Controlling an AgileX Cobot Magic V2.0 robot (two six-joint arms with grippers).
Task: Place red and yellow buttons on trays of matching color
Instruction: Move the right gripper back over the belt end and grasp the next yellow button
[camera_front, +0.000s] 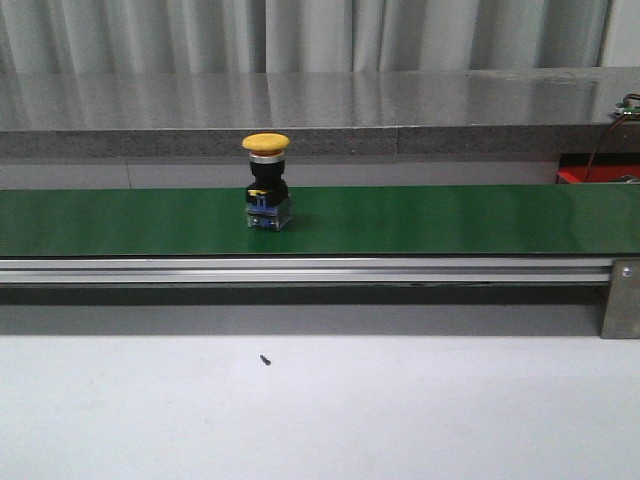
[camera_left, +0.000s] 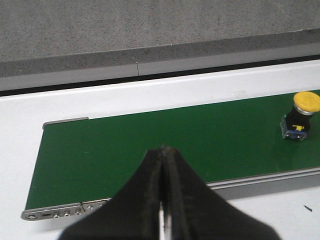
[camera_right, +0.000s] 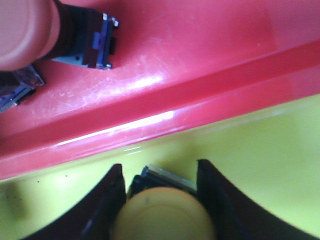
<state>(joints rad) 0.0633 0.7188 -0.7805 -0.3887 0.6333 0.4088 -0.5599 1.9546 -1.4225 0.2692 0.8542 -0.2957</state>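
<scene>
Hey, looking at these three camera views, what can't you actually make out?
- Front view: neither arm shows, and the trays lie outside the frame.
- Right wrist view: the yellow button between the right gripper fingers is cut by the edge; contact unclear.
- Right wrist view: the red button on the red tray is blurred and cropped.

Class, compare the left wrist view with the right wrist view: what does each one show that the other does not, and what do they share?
Only the left wrist view shows the green conveyor belt, one yellow button standing on it, and the left gripper with its jaws closed, holding nothing. Only the right wrist view shows the red tray holding a red button, the yellow tray, and the right gripper around another yellow button. Both show a yellow-capped button.
</scene>
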